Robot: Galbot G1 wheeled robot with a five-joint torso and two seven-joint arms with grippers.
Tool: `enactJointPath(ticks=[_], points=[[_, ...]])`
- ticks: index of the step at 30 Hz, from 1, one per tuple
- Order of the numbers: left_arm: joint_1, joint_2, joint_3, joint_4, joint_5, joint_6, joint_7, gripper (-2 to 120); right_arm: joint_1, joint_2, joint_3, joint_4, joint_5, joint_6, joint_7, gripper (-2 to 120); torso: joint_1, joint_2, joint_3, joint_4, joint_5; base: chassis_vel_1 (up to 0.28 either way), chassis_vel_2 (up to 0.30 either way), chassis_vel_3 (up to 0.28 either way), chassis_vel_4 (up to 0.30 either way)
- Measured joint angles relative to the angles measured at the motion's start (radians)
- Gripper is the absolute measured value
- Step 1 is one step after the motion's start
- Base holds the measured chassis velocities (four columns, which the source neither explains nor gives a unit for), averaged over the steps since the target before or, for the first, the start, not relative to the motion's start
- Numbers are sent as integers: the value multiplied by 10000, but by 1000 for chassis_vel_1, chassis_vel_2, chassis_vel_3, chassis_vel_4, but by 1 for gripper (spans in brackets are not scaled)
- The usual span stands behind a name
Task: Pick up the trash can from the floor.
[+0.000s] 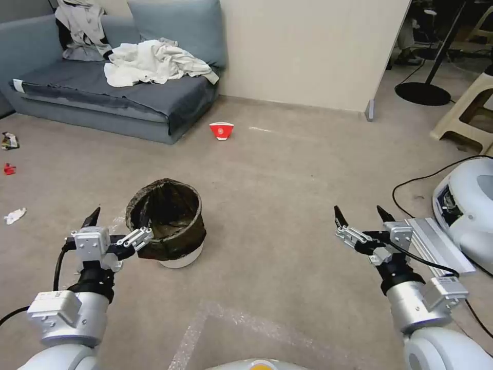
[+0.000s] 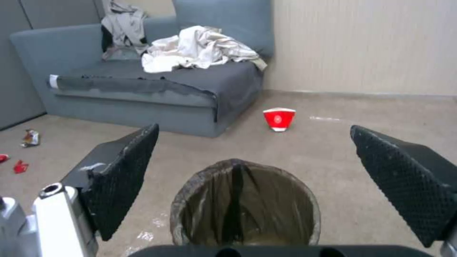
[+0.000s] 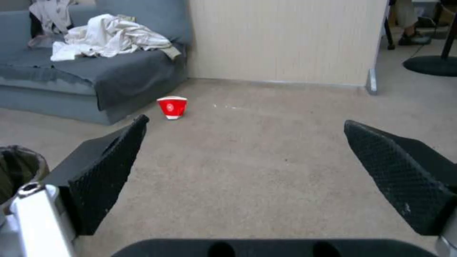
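- From the head camera I see the trash can standing upright on the floor, a small round white bin with a crinkled dark bag folded over its rim. I can make out nothing inside but the bag's dull lining.
- My left gripper is held high, short of the can, jaws spread wide; one finger only overlaps the bagged rim in the head view, the other stands clear to the outside. It grips nothing.
- My right gripper hangs well apart from the can to the right, jaws equally wide and empty, above bare carpet. Both forearms reach forward, roughly level.
- Well beyond both grippers a red-and-white paper cup rests on the carpet near a grey sofa heaped with pale crumpled cloth.
- In the left wrist camera the can's open mouth lies ahead, below and between the two black, diamond-textured fingers, which do not touch it. The liner shows glossy creases and a flat brownish bottom.
- In the right wrist camera the same textured pads frame plain beige carpet; the can's dark rim sits beside and outside one finger, and the cup lies farther ahead.
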State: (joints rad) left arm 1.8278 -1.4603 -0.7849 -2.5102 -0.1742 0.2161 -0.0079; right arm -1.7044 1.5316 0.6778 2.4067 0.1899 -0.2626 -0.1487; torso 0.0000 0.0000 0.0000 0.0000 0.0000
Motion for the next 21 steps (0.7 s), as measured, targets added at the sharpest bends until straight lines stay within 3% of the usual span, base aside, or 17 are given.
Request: enactJointPath(ticks=[10, 21], points=[[58, -1, -25, 54, 446, -141, 462, 100, -4, 19, -6, 26, -20, 46, 16, 100, 0, 0, 0, 0, 0, 0, 0, 0, 0], [-23, -4, 23, 80, 455, -250, 553, 100, 2, 29, -1, 6, -53, 52, 168, 100, 0, 0, 0, 0, 0, 37, 38, 41, 39]])
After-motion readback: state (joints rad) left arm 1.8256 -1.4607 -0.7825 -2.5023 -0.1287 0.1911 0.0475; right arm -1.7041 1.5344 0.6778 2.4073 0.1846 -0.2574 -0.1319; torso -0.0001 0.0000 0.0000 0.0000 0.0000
